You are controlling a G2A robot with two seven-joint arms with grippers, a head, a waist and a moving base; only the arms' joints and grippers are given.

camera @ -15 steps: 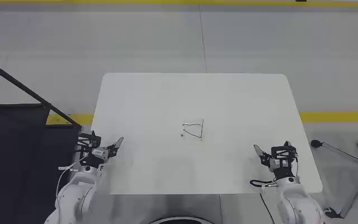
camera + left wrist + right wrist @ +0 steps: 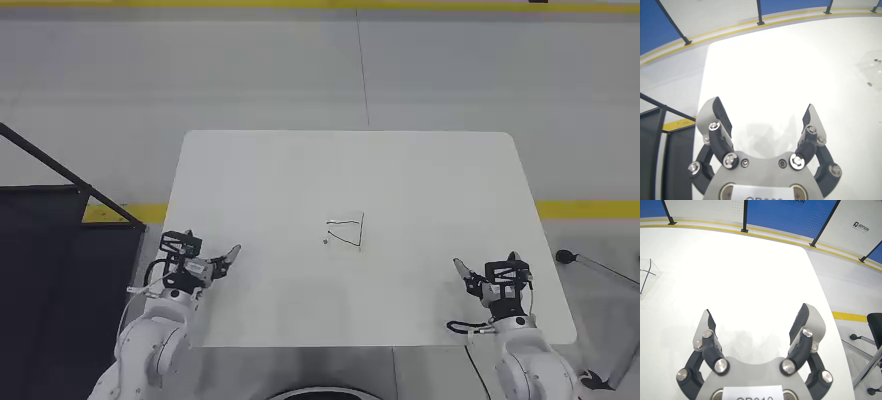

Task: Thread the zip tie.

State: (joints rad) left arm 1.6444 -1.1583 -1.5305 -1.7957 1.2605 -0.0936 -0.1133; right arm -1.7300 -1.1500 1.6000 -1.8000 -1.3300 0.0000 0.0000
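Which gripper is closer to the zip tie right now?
Left. The left gripper hovers over the table near its left edge, with the zip tie ahead and inward; the right gripper is near the right front corner, farther away.

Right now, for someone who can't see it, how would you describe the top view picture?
A thin black zip tie sits near the middle of a white table, with nothing touching it. The robot's left fingers and right fingers are open near the table's two front corners, well away from it.
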